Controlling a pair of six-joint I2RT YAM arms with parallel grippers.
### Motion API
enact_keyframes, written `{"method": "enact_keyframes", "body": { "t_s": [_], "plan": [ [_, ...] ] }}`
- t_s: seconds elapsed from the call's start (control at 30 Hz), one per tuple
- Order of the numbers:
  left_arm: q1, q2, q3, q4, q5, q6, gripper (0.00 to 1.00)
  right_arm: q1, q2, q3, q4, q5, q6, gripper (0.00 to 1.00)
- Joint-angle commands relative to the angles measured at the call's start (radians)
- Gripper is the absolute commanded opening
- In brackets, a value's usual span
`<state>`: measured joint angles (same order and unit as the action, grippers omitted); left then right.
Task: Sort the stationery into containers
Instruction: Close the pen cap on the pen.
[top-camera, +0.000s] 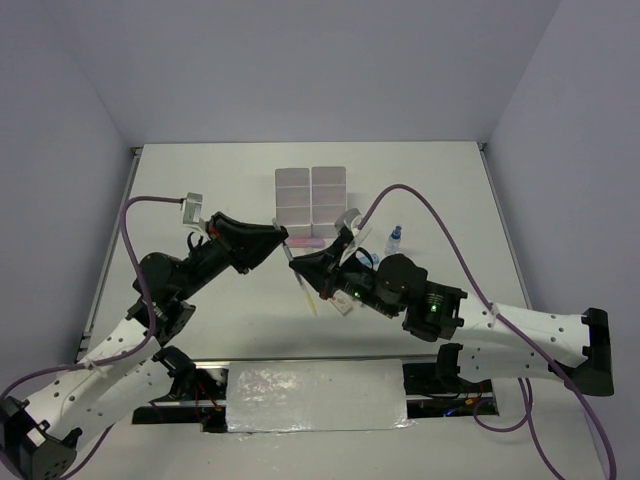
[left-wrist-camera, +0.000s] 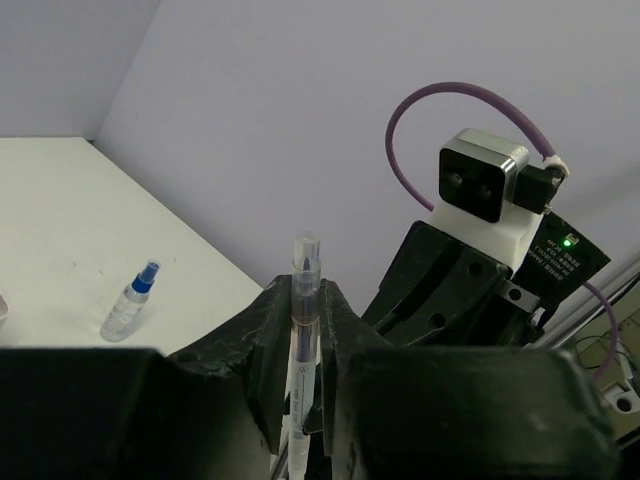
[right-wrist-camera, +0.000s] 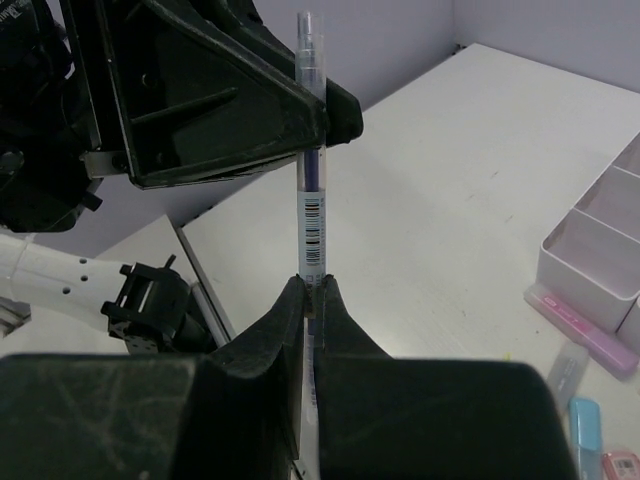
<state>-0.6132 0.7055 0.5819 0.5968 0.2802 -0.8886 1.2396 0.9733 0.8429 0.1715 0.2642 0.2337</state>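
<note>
Right wrist view shows a thin clear-barrelled plastic pen (right-wrist-camera: 313, 200) with a dark ink core and a barcode label, held upright in the air between both tools. The right gripper (right-wrist-camera: 312, 285) is closed tight on the barrel just below the label. The left gripper (left-wrist-camera: 305, 290) is set around the upper part of the barrel, with the clear cap end sticking out above its fingers. Its jaws stand narrow on either side of the pen, but whether they are pressed against it or just clear of it cannot be told. From above, the pen is seen just in front of the white translucent block of square compartments (top-camera: 311, 190), on the side nearer the arm bases and off the table. A flat pink piece (top-camera: 305, 242) is lying against the front wall of that block, and a small clear bottle with a blue cap (top-camera: 394, 240) is standing off its right front corner. The pen is judged to be light and stiff, with a smooth round barrel that could slip or swing in a two-finger pinch. It is best taken near mid-length, across the barrel. A heavy squeeze is not needed.
</note>
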Motion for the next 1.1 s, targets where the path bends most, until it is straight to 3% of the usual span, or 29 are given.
{"method": "enact_keyframes", "body": {
  "t_s": [0.0,0.03,0.07,0.13,0.23,0.3,0.33,0.4,0.53,0.6,0.63,0.67,0.73,0.8,0.83,0.87,1.0,1.07],
  "plan": [
    [-0.005,0.020,0.026,0.084,0.083,0.033,0.26,0.008,-0.005,0.062,0.048,-0.013,-0.004,0.00],
    [-0.005,0.026,0.022,0.102,0.099,0.033,0.20,0.008,-0.002,0.068,0.048,-0.019,-0.004,0.00],
    [-0.005,0.038,0.021,0.113,0.129,0.033,0.06,0.008,-0.001,0.071,0.048,-0.023,-0.004,0.00],
    [-0.005,0.049,0.019,0.127,0.158,0.037,0.00,0.004,0.002,0.076,0.049,-0.039,-0.010,0.00],
    [-0.005,0.061,0.025,0.129,0.198,0.056,0.00,-0.006,0.007,0.085,0.042,-0.124,-0.030,0.02],
    [-0.005,0.068,0.035,0.132,0.224,0.066,0.00,-0.015,0.008,0.088,0.037,-0.180,-0.039,0.12],
    [-0.005,0.068,0.036,0.139,0.237,0.066,0.00,-0.025,0.007,0.081,0.039,-0.216,-0.042,0.25],
    [-0.005,0.072,0.041,0.178,0.267,0.065,0.00,-0.037,0.007,0.071,0.045,-0.246,-0.036,0.31],
    [-0.005,0.071,0.039,0.212,0.303,0.053,0.00,-0.057,-0.001,0.048,0.057,-0.260,-0.019,0.32],
    [-0.005,0.069,0.041,0.213,0.303,0.054,0.00,-0.057,-0.001,0.048,0.053,-0.260,-0.019,0.27],
    [-0.005,0.069,0.042,0.202,0.301,0.056,0.00,-0.058,-0.001,0.051,0.048,-0.257,-0.020,0.10],
    [-0.005,0.068,0.048,0.196,0.301,0.068,0.00,-0.060,-0.001,0.051,0.045,-0.253,-0.020,0.03],
    [-0.005,0.068,0.052,0.176,0.303,0.073,0.00,-0.058,-0.005,0.048,0.045,-0.255,-0.022,0.00],
    [-0.005,0.069,0.067,0.158,0.306,0.089,0.12,-0.057,-0.008,0.042,0.049,-0.260,-0.023,0.00],
    [-0.005,0.071,0.079,0.137,0.307,0.100,0.44,-0.058,-0.008,0.042,0.049,-0.260,-0.023,0.00],
    [-0.005,0.072,0.088,0.117,0.306,0.108,0.53,-0.057,-0.011,0.042,0.045,-0.260,-0.025,0.00],
    [-0.005,0.077,0.140,0.026,0.274,0.146,0.79,-0.057,-0.007,0.045,0.031,-0.255,-0.028,0.00],
    [-0.005,0.077,0.173,-0.024,0.234,0.165,0.82,-0.060,-0.004,0.047,0.025,-0.252,-0.030,0.00]
  ]
}}
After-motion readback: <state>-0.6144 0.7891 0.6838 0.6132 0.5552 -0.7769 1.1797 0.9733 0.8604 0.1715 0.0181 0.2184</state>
